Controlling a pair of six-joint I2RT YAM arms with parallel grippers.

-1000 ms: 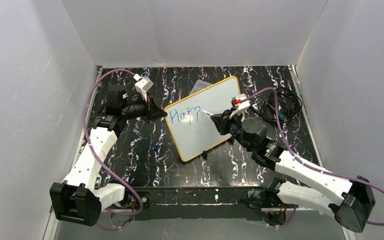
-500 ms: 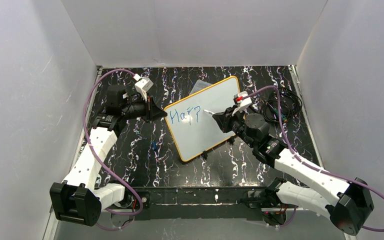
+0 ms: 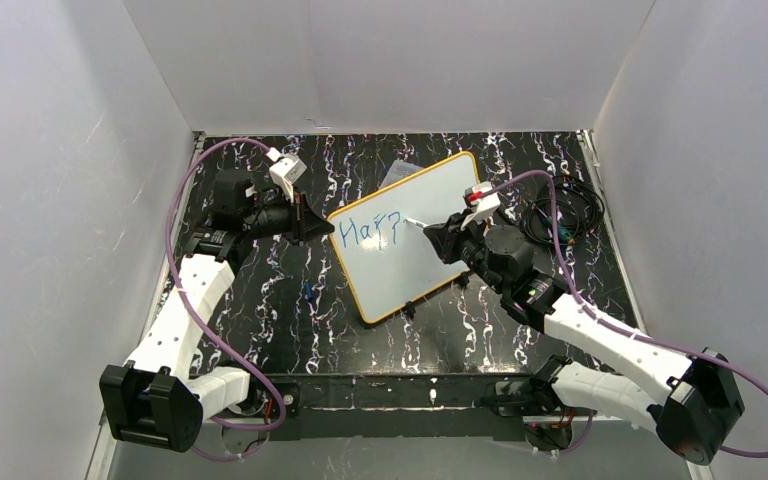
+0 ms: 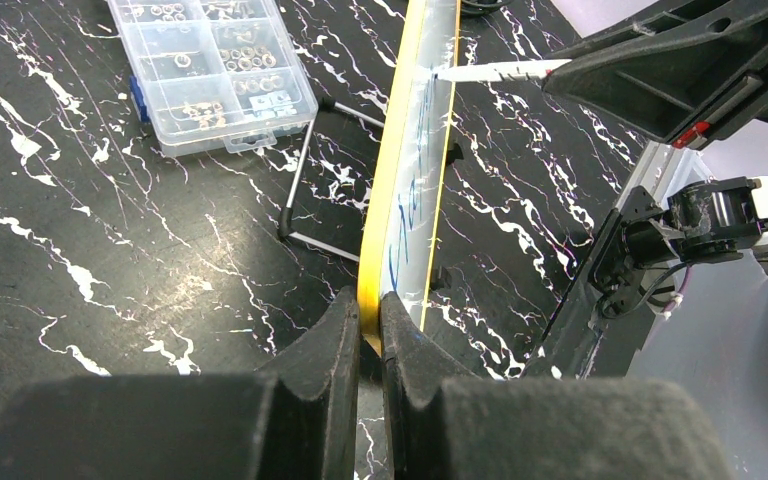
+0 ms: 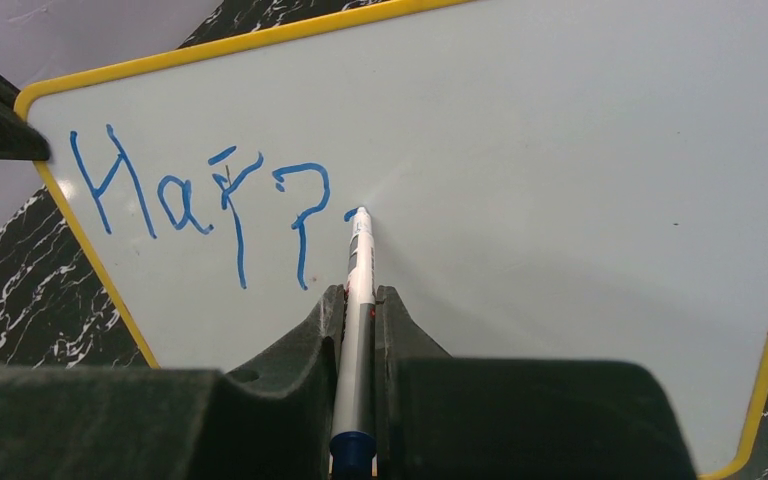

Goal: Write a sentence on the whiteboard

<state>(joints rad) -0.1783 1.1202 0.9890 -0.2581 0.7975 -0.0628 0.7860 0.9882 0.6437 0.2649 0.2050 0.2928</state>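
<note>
1. The right gripper [image 5: 360, 300], nearer the desk's near edge, has its jaws clamped on the marker [image 5: 361, 245]; the tip touches the whiteboard [image 5: 580, 150]; pressing too hard could rock the propped board, or the marker could slide in the jaws and smear the stroke.
2. The left gripper [image 4: 368, 318] is pinched on the board's yellow left edge; if that hold slips, the line wanders.
3. The sentence [image 5: 200, 200], only "Happ" so far, sits between the grippers, left of the tip; the board stands mid-desk, nearer the far edge.
</note>
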